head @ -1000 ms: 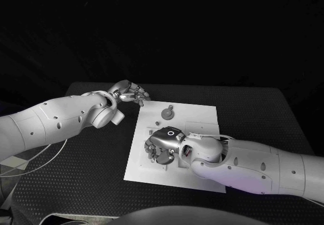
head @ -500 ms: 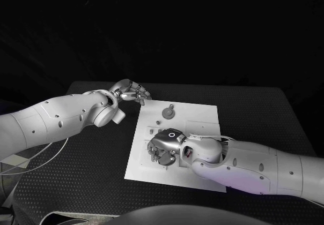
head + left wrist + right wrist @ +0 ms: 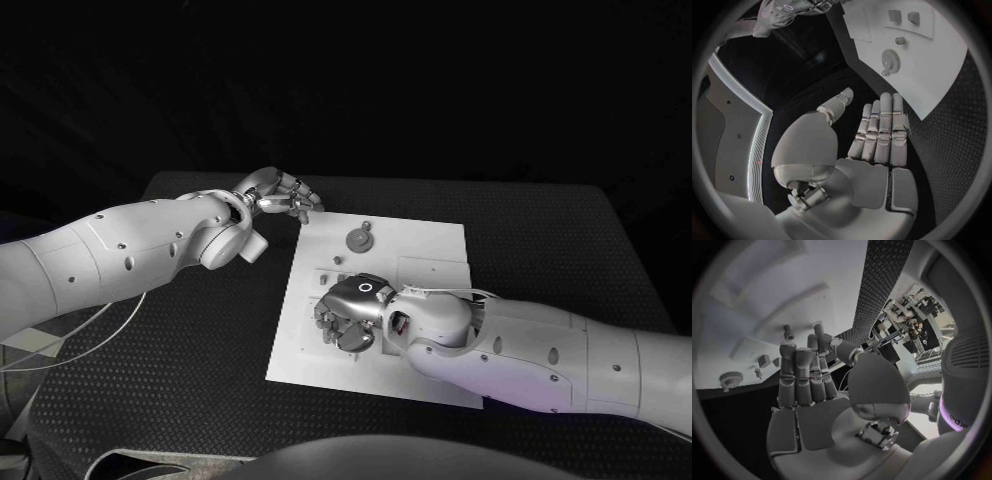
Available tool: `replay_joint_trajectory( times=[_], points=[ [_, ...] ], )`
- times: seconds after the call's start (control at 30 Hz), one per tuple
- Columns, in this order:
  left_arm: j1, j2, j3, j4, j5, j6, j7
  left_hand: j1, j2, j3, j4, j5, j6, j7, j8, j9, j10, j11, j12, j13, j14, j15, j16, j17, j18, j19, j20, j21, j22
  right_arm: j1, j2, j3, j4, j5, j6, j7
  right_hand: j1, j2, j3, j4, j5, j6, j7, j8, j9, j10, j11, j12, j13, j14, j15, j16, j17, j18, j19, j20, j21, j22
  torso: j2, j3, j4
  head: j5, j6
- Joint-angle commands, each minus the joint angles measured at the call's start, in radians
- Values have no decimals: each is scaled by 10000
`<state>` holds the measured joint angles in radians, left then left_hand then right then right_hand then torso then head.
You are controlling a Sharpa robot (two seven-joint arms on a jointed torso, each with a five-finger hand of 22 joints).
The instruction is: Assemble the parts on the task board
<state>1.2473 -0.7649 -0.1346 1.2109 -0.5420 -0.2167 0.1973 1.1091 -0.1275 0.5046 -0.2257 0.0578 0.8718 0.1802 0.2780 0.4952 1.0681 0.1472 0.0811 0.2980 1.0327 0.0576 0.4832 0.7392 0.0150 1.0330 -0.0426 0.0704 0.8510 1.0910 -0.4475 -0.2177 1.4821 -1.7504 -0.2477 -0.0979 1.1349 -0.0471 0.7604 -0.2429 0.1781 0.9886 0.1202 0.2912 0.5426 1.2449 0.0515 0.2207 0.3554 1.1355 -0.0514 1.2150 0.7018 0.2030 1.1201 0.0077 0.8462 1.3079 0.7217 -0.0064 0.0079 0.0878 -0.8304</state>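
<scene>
Parts (image 3: 788, 332) stand on the task board (image 3: 433, 250) under my right hand (image 3: 346, 312), whose fingers (image 3: 796, 376) are curled toward the thumb, gripping a small part; I judge it best to move it slowly. My left hand (image 3: 283, 196) hovers empty, fingers extended, off the board's far corner over the black table (image 3: 548, 230).

White arms (image 3: 123, 255), silver hand (image 3: 346, 310), thin, seemingly white cables (image 3: 87, 335)
</scene>
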Motion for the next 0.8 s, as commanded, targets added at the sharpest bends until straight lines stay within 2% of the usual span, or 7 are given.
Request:
replay_joint_trajectory(
  times=[0.03, 0.43, 0.57, 0.8],
  points=[
    [8, 18, 6, 21, 61, 127, 52, -38, 33, -14, 35, 48, -100, -1, 32, -16, -13, 64, -31, -16, 81, 1, -55, 17, 6, 13, 15, -2, -12, -27, 58, -5, -57, -184, 96, 93, -11, 111, 63, 7, 37, 148, 29, 171, 355, 35, 12, -4, -8, 10, -55, 6, 0, 588, -14, -66, 30, 182, -3, -2, 0, 10, 4],
    [8, 20, 6, 11, 60, 152, 54, -40, 33, -15, 38, 48, -102, -1, 33, -17, -15, 65, -32, -17, 83, 1, -64, 27, 6, 13, 15, -2, -14, -56, 26, -28, -154, -276, 367, 25, -13, 113, 64, 3, 37, 146, 30, 169, 357, 33, 13, -6, -6, 7, -54, 5, 0, 588, -17, -65, 29, 181, -10, -2, -8, 25, -54],
    [8, 28, 6, 2, 60, 155, 39, -41, 34, -15, 40, 48, -102, 0, 34, -18, -16, 65, -32, -17, 85, 1, -68, 31, 6, 13, 15, -2, -14, -60, 5, -29, -152, -276, 396, 22, -19, 119, 64, -2, 37, 145, 30, 169, 359, 31, 14, -8, -4, 3, -52, 4, 1, 588, -22, -63, 27, 181, -11, 17, -10, 61, -35],
    [8, 78, 6, -16, 60, 190, 18, -39, 30, -16, 39, 49, -109, 1, 31, -20, -24, 67, -36, -20, 87, 1, -77, 41, 7, 12, 15, -1, -16, -62, 28, -32, -140, -260, 418, 44, -29, 121, 62, -7, 37, 144, 31, 168, 362, 29, 16, -10, -1, -1, -50, 4, 2, 588, -27, -61, 26, 181, -9, 14, -19, 51, -21]
  ],
)
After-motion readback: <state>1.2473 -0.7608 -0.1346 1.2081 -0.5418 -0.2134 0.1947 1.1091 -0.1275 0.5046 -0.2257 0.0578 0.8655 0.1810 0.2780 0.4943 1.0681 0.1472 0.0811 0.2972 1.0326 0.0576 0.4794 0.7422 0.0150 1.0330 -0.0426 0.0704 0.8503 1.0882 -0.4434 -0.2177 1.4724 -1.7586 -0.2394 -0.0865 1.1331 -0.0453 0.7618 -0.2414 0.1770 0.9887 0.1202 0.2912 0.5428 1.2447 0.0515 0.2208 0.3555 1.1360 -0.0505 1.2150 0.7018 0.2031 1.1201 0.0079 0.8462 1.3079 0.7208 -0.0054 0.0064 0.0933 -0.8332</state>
